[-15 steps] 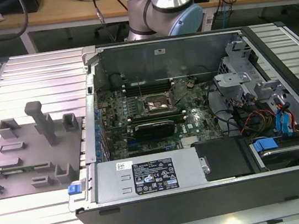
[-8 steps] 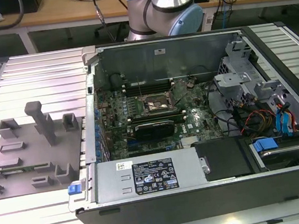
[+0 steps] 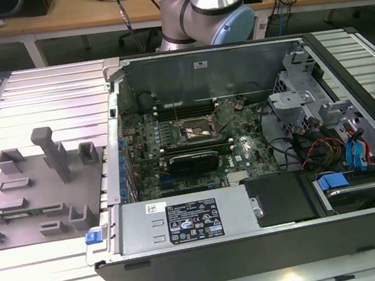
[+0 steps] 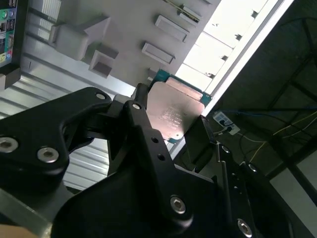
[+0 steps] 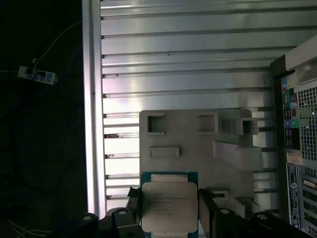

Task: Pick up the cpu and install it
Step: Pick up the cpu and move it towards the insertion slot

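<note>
Holding, second wrist view: the gripper (image 4: 173,119) has its black fingers (image 4: 143,124) drawn in narrow on two opposite edges of the cpu (image 4: 174,110), whose silver top faces the camera. The grey fixture (image 4: 124,29) lies well behind the chip, apart from it.
Cpu, first wrist view: the chip (image 5: 168,203) sits clamped between the fingers (image 5: 205,203), with a green rim showing along one edge. It hangs in front of the fixture (image 5: 198,144), which rests on the slatted table (image 5: 188,64). The back of the case (image 5: 302,148) stands just beside the fixture.
Case, exterior view: an open computer case (image 3: 233,64) takes up the centre and the exterior view's right, with the motherboard (image 3: 245,150) flat inside.
Socket, exterior view: the socket (image 3: 197,131), a dark square in a metal frame, is near the middle of the frame and looks unfilled.
Fixture, exterior view: the grey plate with upright blocks (image 3: 41,196) is at the exterior view's left, mid-height.
Arm, exterior view: the arm (image 3: 210,4) rises at top centre.
Progress: the pick-up looks done, with the chip lifted clear of the fixture. Carrying it to the socket and seating it are left.
</note>
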Controlling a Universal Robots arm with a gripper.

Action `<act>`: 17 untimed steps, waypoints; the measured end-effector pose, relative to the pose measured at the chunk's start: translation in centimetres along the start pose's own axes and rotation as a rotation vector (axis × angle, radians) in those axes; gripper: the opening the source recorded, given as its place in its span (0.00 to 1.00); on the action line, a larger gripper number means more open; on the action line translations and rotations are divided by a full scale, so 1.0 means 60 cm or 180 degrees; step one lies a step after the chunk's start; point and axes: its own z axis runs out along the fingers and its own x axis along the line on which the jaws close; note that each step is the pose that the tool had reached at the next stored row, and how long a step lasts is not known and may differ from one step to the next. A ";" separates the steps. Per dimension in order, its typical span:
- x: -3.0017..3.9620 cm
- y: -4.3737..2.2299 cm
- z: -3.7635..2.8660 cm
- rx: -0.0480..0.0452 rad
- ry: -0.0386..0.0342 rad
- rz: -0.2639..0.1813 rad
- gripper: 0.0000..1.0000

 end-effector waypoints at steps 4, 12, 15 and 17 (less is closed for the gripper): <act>0.000 0.002 -0.022 0.0000 0.0000 0.0000 0.55; 0.001 0.005 -0.070 0.0000 -0.0002 0.0000 0.55; 0.001 0.007 -0.088 0.0000 -0.0002 0.0000 0.55; 0.002 0.007 -0.095 0.0000 -0.0003 0.0000 0.55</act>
